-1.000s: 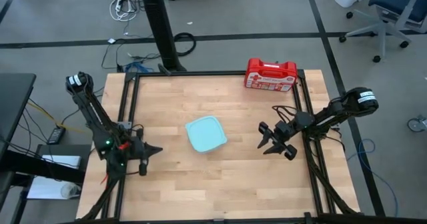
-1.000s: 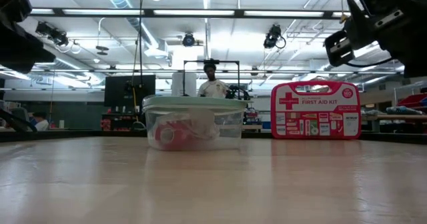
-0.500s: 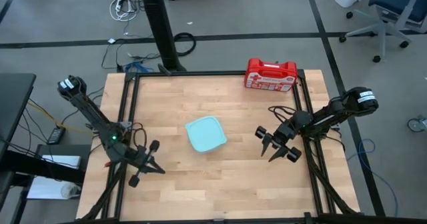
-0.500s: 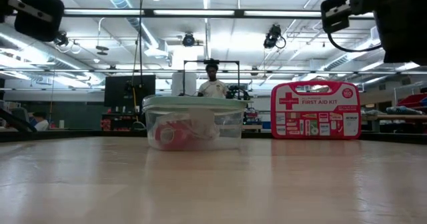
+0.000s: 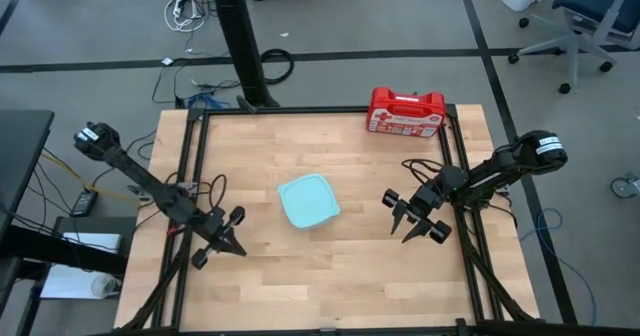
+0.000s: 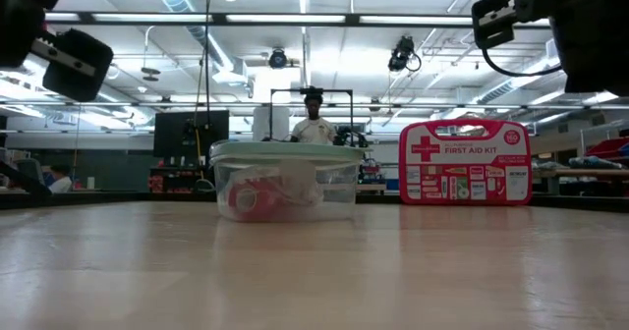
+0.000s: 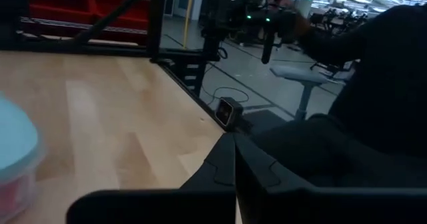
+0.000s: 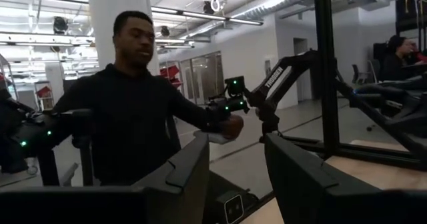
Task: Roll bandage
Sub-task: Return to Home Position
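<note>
The bandage (image 6: 244, 200) shows as a small red roll inside a clear container (image 6: 285, 185) with a pale teal lid (image 5: 308, 201), standing mid-table. Beside it in the container lies something white. My left gripper (image 5: 232, 244) hovers shut near the table's left edge, left of the container and clear of it; the left wrist view shows its shut fingers (image 7: 235, 167) and the container's edge (image 7: 15, 159). My right gripper (image 5: 398, 219) hangs open to the right of the container, with nothing between its fingers (image 8: 193, 167).
A red first-aid case (image 5: 405, 111) stands upright at the table's far edge, right of centre. A black frame (image 5: 190, 176) runs along the table's sides. A person (image 8: 133, 117) stands in the room beyond the table. Bare wood lies in front of the container.
My left gripper has swung about above the table's left side, from pointing toward the right edge to slanting toward the near right, and has stayed shut. My right gripper has risen a little and tipped, then kept still. The container has not moved.
</note>
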`<state>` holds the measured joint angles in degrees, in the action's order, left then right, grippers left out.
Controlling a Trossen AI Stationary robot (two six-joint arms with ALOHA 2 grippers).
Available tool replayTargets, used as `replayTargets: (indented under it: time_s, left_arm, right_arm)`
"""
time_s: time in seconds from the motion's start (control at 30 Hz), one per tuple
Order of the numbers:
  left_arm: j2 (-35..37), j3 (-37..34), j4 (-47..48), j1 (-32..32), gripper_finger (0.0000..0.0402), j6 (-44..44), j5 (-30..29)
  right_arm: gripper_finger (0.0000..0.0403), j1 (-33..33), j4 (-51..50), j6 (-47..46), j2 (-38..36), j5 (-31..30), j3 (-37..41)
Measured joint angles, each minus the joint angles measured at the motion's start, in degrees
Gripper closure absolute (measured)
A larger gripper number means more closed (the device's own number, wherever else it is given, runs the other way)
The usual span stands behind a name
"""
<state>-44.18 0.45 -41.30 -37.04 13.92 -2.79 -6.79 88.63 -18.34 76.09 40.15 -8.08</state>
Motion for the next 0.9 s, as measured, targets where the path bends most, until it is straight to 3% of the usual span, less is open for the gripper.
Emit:
replayTargets:
  time_s: [0.13,0.27,0.37,0.73,0.9]
  left_arm:
    - [0.01,0.00,1.32,1.29,0.0402,-1.21,-0.60]
    - [0.00,0.00,4.97,1.57,0.0402,-6.22,-8.89]
    - [-0.04,0.00,7.63,1.57,0.0402,-2.48,-12.23]
    - [-0.02,-0.02,7.33,1.57,0.0401,1.31,-12.40]
    - [0.02,-0.04,7.33,1.55,0.0401,1.33,-12.42]
  right_arm:
    - [0.0254,0.00,-0.02,-0.01,0.00,0.00,0.00]
    - [0.0254,0.00,-0.02,-0.01,0.00,0.00,0.00]
    - [0.0254,0.00,-0.02,0.01,0.00,-0.01,0.00]
    - [0.0254,0.20,-0.28,-0.01,-0.32,-0.03,0.47]
    - [0.0254,1.59,-6.56,0.04,-2.45,-0.25,6.73]
